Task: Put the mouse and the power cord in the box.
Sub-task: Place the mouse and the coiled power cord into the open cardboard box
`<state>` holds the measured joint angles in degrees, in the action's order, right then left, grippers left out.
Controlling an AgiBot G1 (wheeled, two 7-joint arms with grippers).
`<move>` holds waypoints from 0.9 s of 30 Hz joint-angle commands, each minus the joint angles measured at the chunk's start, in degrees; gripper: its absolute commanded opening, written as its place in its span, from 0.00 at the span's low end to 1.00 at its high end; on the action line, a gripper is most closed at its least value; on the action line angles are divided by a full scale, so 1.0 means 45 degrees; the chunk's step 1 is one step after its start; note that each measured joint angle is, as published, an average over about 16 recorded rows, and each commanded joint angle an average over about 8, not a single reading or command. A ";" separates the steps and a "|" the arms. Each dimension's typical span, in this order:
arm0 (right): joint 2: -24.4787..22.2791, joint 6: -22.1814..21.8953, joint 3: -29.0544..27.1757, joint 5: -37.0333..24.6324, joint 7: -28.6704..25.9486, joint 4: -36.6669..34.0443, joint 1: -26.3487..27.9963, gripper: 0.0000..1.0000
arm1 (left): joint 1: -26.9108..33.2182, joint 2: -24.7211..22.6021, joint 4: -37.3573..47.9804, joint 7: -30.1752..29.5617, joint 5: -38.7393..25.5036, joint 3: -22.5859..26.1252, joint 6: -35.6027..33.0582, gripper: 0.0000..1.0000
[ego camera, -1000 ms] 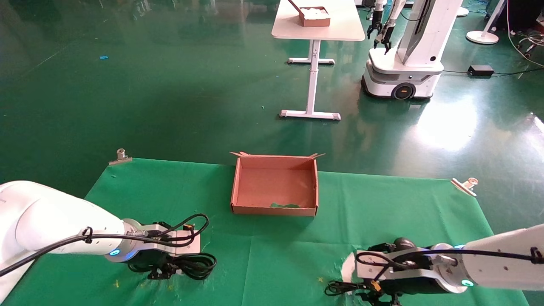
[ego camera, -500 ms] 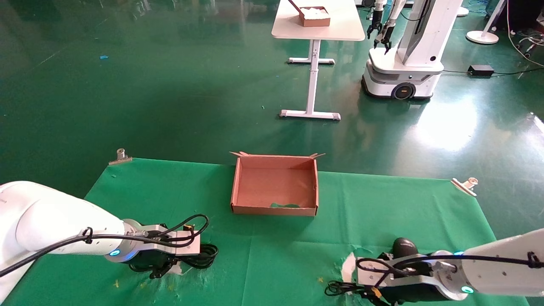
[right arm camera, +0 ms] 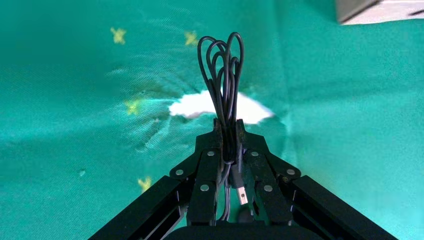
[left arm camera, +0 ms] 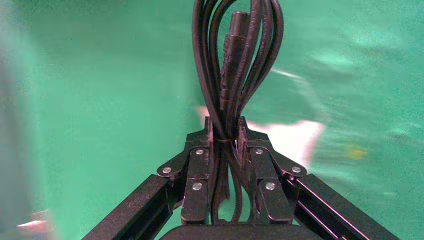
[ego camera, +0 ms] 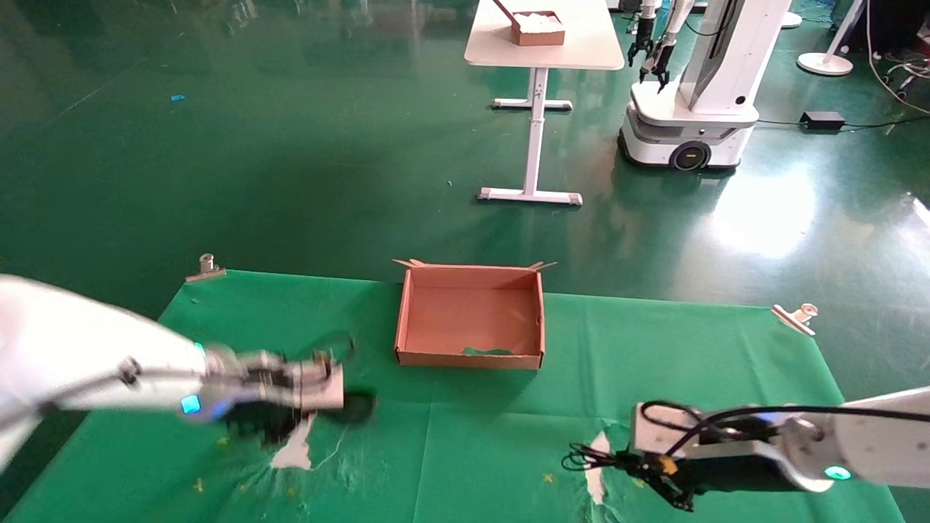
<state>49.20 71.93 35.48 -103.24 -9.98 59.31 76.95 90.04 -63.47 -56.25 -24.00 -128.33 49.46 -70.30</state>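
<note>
The box [ego camera: 468, 359] sits open at the middle of the green cloth. To its left, my left gripper [ego camera: 280, 428] [left arm camera: 226, 122] is shut on the power cord [left arm camera: 235, 60], pinching the looped bundle at its tie. The cord's loops [ego camera: 356, 407] hang just past the wrist. At the front right, my right gripper [ego camera: 654, 479] [right arm camera: 226, 125] is shut on the mouse's thin coiled cable [right arm camera: 222, 70] [ego camera: 587, 459]. The USB plug [right arm camera: 241, 192] hangs between the fingers. The mouse body is hidden under the right arm in the head view.
White tears show in the cloth under each gripper [ego camera: 294, 450] [ego camera: 597, 454]. Metal clips [ego camera: 207, 267] [ego camera: 795, 316] hold the cloth's far corners. Beyond the table stand a white desk [ego camera: 543, 51] with a smaller brown box [ego camera: 538, 27], and another robot [ego camera: 690, 109].
My left arm has risen and swung toward the box with the power cord. My right arm has lifted with the cable bundle, and the mouse body no longer shows on the cloth.
</note>
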 commanded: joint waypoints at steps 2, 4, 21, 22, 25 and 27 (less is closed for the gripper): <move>-0.0404 0.0099 -0.0290 0.0399 -0.0088 0.0178 0.0056 0.00 | 0.0468 0.0063 -0.0354 -0.0068 0.0260 -0.0260 -0.0085 0.00; -0.0667 0.0094 -0.0508 0.0611 -0.0162 0.0232 0.0187 0.00 | 0.0739 -0.0144 -0.0442 -0.0111 0.0383 -0.0392 0.0032 0.00; -0.3024 0.0631 -0.2035 0.1934 -0.0023 0.0191 0.1726 0.00 | 0.1275 -0.3403 0.2739 0.1772 0.1287 0.1313 0.5038 0.00; -0.3157 0.0709 -0.2091 0.1998 0.0002 0.0213 0.1782 0.00 | 0.1250 -0.3419 0.2791 0.1785 0.1412 0.1668 0.5365 0.03; -0.3565 0.0936 -0.2241 0.2186 0.0043 0.0304 0.1869 0.00 | 0.1253 -0.3435 0.2903 0.1631 0.1758 0.2683 0.6163 0.41; -0.3820 0.1052 -0.2336 0.2310 0.0053 0.0354 0.1876 0.00 | 0.1317 -0.3436 0.2948 0.1463 0.1981 0.3295 0.6551 0.66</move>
<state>32.41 76.31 25.00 -92.85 -9.78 60.72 85.24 96.26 -78.89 -43.05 -17.53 -119.25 63.62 -41.71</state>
